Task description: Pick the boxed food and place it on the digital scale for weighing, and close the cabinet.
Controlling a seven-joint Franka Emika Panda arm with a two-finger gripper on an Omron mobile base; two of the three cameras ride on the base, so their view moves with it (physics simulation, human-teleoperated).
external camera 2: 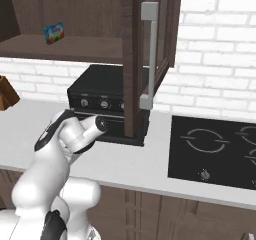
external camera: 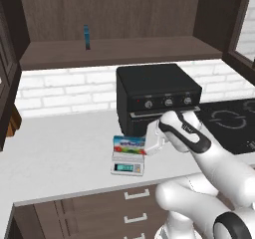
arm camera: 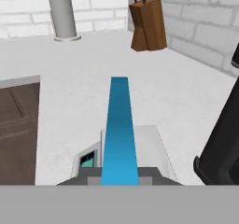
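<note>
Your cabinet stands open: in the right base view one glass-panelled door swings out over the counter, its silver handle edge-on in front of the brick wall. The shelf inside shows in both base views. On it stands a thin blue upright item, well above everything on the counter; from the right it shows a colourful label face.

On the white counter you have a black oven with three knobs against the wall, and a black cooktop set into the surface to its right. A wooden knife block stands at the far left by the wall. Brown drawers with white handles run beneath the counter's front edge.

The arm reaches over the counter's front edge, just ahead of the oven.

The scale sits near the front of the counter, just left of the oven, its teal display facing you.

The box is directly above the scale, its label side towards the left base camera. You cannot tell from these views whether it touches the platform. In the hand view its blue edge runs straight up the middle over the scale.

Your claw is clamped narrow on the box's right end.
</note>
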